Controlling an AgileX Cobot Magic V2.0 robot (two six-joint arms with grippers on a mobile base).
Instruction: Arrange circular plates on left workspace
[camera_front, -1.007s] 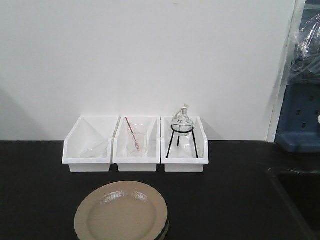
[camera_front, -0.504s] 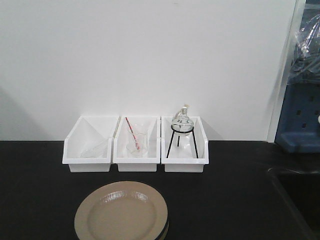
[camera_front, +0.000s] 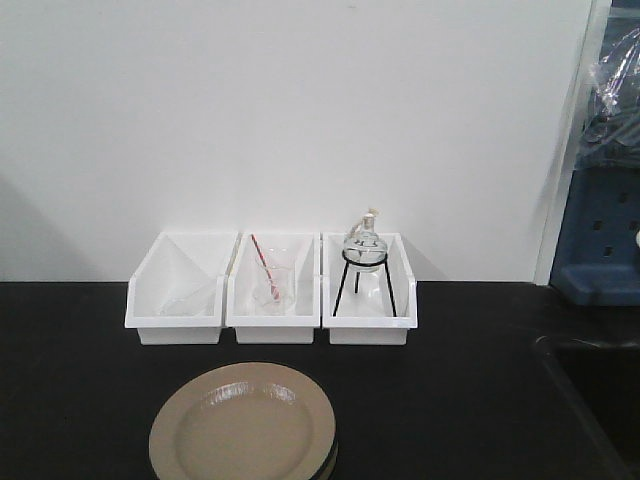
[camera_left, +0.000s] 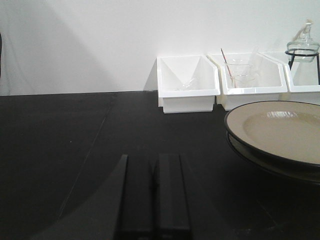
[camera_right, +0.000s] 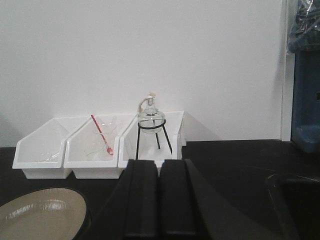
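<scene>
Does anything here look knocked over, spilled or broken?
Nothing stands out. The two beige round plates sit neatly stacked on the black countertop. The three white bins stand in a straight row against the wall, and the glass flask rests upright on its black tripod. No spills show.

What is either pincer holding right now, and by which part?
Nothing. The left pincer and right pincer are both shut and empty; the plates sit stacked on the counter, untouched.
</scene>
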